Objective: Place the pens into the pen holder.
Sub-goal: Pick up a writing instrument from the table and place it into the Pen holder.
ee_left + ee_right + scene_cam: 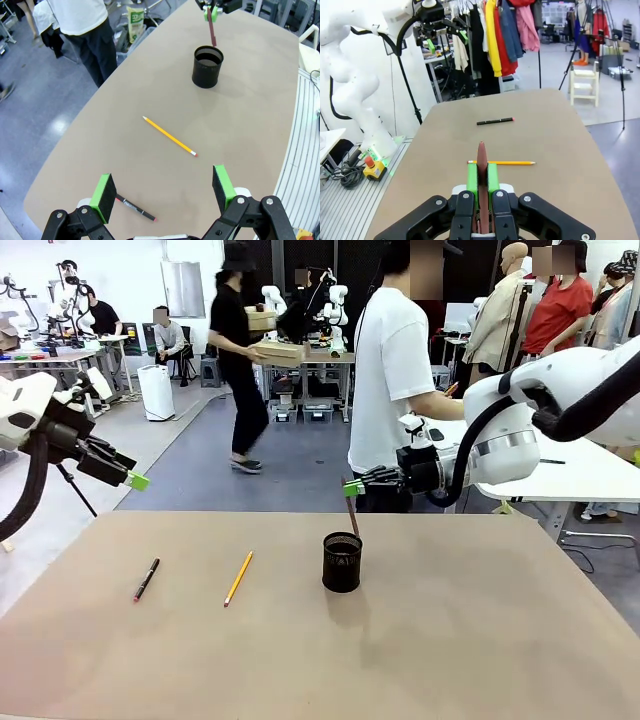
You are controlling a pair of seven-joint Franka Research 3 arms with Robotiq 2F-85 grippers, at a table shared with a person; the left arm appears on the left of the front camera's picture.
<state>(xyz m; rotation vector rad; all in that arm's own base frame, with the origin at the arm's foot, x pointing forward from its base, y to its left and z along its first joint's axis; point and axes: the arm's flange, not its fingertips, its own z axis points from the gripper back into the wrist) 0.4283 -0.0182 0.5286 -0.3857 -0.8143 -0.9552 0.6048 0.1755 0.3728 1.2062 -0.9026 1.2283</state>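
My right gripper (pixel 352 487) is shut on a dark brownish-red pen (pixel 351 516), which hangs tip-down just above the black mesh pen holder (pixel 342 562) at the table's middle. The right wrist view shows that pen (pixel 481 156) clamped between the green pads (pixel 472 175). A yellow pencil (pixel 238 578) and a black pen with a red tip (pixel 146 580) lie flat on the table, left of the holder. My left gripper (pixel 130 477) hangs open and empty above the table's left edge. From its wrist view the pencil (pixel 169 135), the black pen (pixel 136 210) and the holder (pixel 207 66) lie below it.
A person in a white shirt (pixel 392 370) stands at the far side of the brown table (pixel 480 640), behind my right gripper. A white table (pixel 585 475) stands at the far right. Another person walks past farther back.
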